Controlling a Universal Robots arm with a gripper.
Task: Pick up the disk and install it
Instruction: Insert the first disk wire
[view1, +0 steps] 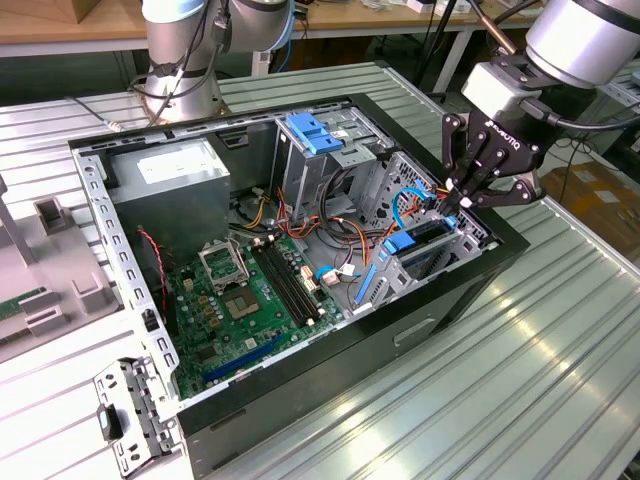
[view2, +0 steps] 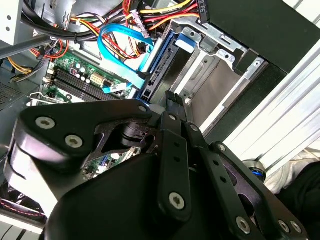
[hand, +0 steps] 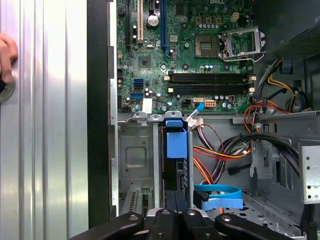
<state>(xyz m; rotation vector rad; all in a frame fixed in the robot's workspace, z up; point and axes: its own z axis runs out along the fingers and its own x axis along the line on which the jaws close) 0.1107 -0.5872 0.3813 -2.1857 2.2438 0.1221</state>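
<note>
The tool (view1: 462, 203) is matt black, like the computer case (view1: 330, 372), and the counter (view1: 540, 370) is silver, ribbed in long parallel lines. The motherboard (hand: 165, 55) is green with black memory slots (hand: 210, 77); the disk (hand: 176, 145) shows a blue carrier frame on dark metal; the power supply (view1: 160, 205) is grey with a white sticker (view1: 170, 162). The flat cable (hand: 220, 190) is bright blue, the wires (hand: 215, 152) red, orange, yellow and black.

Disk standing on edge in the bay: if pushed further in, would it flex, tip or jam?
Probably stiff: the disk looks like a solid slab in a blue carrier. Unlikely to tip, since the metal drive bay flanks it. It might snag the power cables close beside it.
</note>
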